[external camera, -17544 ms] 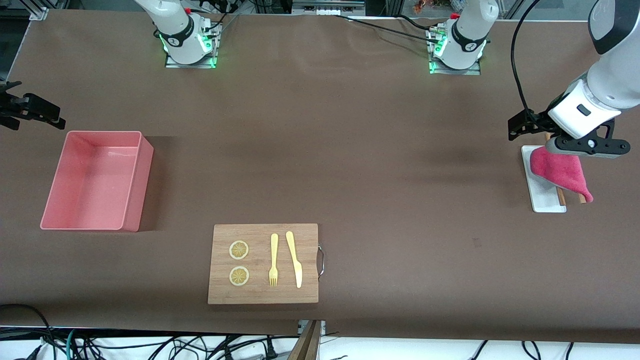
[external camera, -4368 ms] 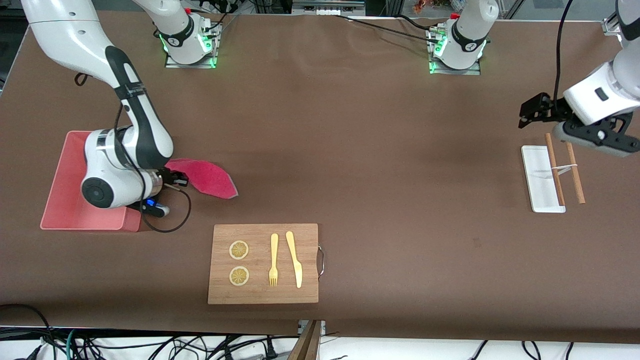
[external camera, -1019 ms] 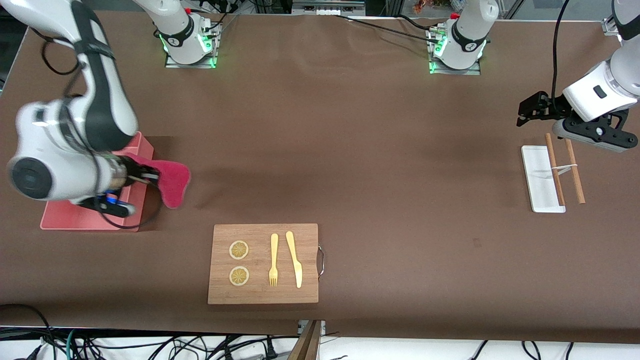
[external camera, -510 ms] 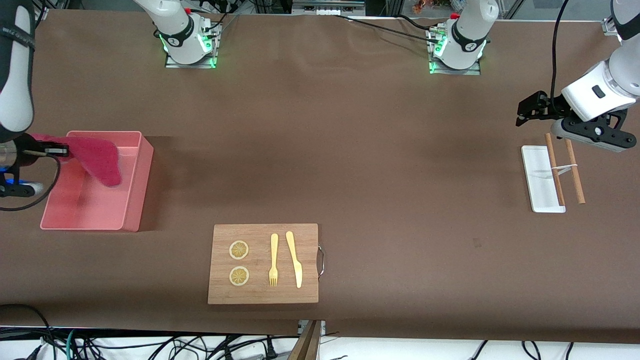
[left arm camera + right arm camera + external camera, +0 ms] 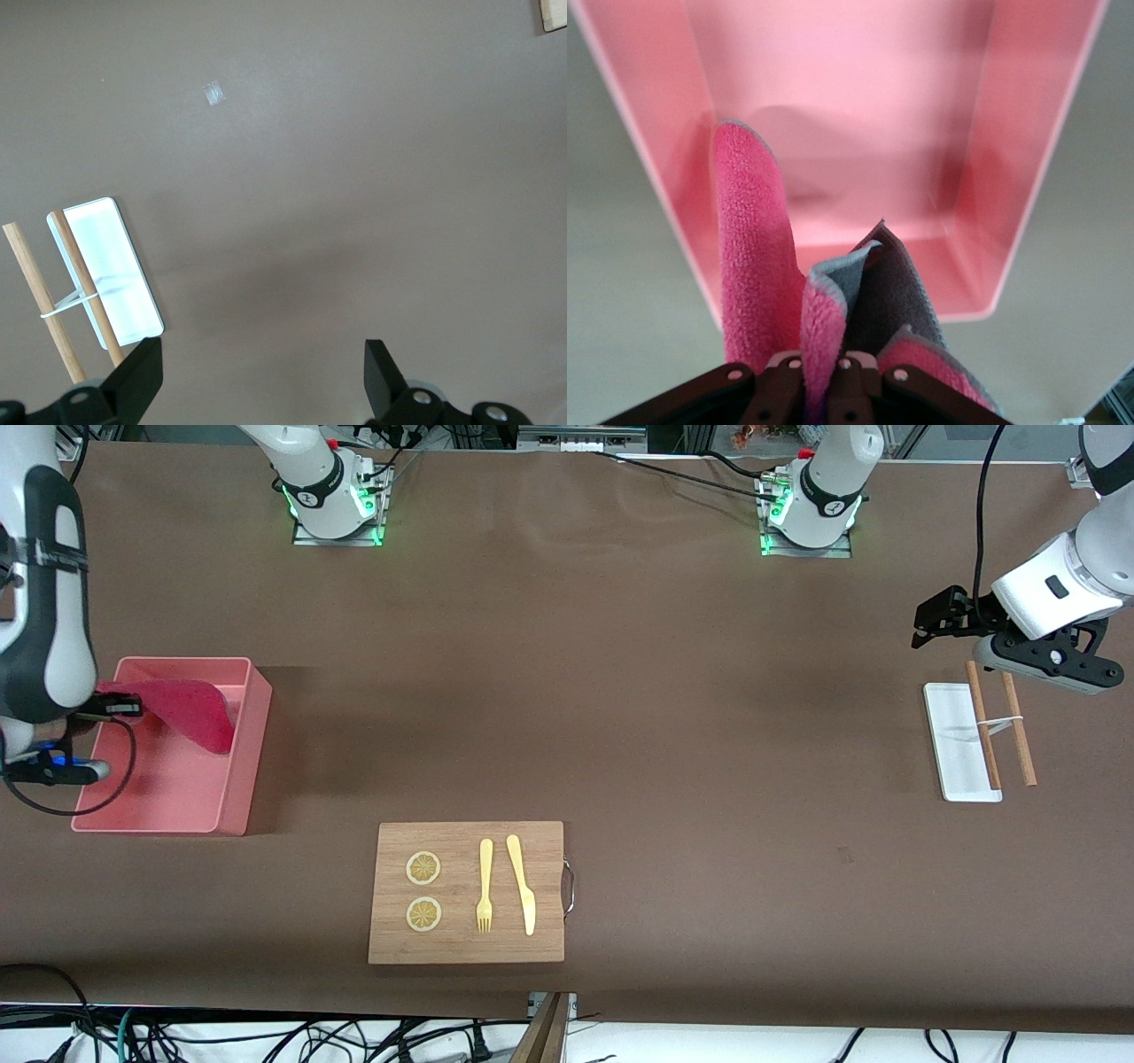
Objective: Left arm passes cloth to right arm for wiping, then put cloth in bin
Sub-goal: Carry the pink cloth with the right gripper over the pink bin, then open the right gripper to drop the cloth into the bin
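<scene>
My right gripper is shut on the magenta-red cloth and holds it over the salmon-pink bin at the right arm's end of the table. The cloth hangs down into the bin's opening. In the right wrist view the cloth is pinched between the pads, with the bin's inside below it. My left gripper is open and empty, up over the table beside the white tray at the left arm's end. Its fingers stand wide apart in the left wrist view.
A wooden board with two lemon slices, a fork and a knife lies near the front camera. A flat white tray with two tied wooden sticks lies at the left arm's end; it also shows in the left wrist view.
My right gripper carried the cloth to over the bin, and the cloth now hangs into it. The left arm has barely moved.
</scene>
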Motion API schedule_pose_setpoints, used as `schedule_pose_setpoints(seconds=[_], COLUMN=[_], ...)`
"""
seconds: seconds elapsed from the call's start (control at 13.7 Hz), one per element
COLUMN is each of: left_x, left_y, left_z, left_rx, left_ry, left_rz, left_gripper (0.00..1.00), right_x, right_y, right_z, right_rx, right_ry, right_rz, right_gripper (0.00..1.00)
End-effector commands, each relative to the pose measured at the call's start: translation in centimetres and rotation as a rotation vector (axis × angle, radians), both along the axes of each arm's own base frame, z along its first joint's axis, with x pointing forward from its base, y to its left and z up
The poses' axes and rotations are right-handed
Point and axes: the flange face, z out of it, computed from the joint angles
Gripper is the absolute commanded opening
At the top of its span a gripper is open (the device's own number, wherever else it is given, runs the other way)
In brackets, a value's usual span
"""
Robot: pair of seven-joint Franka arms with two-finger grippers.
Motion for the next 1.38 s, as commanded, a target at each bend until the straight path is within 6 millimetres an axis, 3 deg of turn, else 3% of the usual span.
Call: schedule_pose_setpoints(seconds=[0.0, 0.29, 0.51, 0.66, 0.8, 1.02, 1.31], left_x=[-0.1, 0.0, 0.0, 0.0, 0.0, 0.0, 0.0], left_y=[-0.3, -0.4, -0.5, -0.5, -0.5, -0.5, -0.5], left_z=[0.6, 0.5, 0.5, 0.6, 0.6, 0.6, 0.6], left_rx=[-0.016, -0.014, -0.016, -0.016, -0.016, -0.016, -0.016], left_ry=[0.007, 0.007, 0.008, 0.005, 0.005, 0.007, 0.005], left_rz=[-0.003, -0.006, -0.005, -0.006, -0.008, -0.005, -0.005], left_gripper=[1.0, 1.0, 1.0, 1.0, 1.0, 1.0, 1.0], right_x=[-0.2, 0.6, 1.0, 1.2, 1.5, 0.9, -0.8], right_y=[-0.4, -0.5, -0.5, -0.3, -0.1, 1.0, 6.8], right_z=[-3.8, -7.4, -8.6, -8.2, -5.3, 2.7, 14.0], right_rx=[-0.011, -0.019, -0.025, -0.009, -0.001, 0.038, 0.091], right_ry=[-0.034, -0.112, -0.146, -0.159, -0.196, -0.211, -0.285], right_rz=[0.036, 0.06, 0.064, 0.052, 0.044, 0.019, 0.098], right_gripper=[0.0, 0.0, 0.03, 1.0, 1.0, 1.0, 1.0])
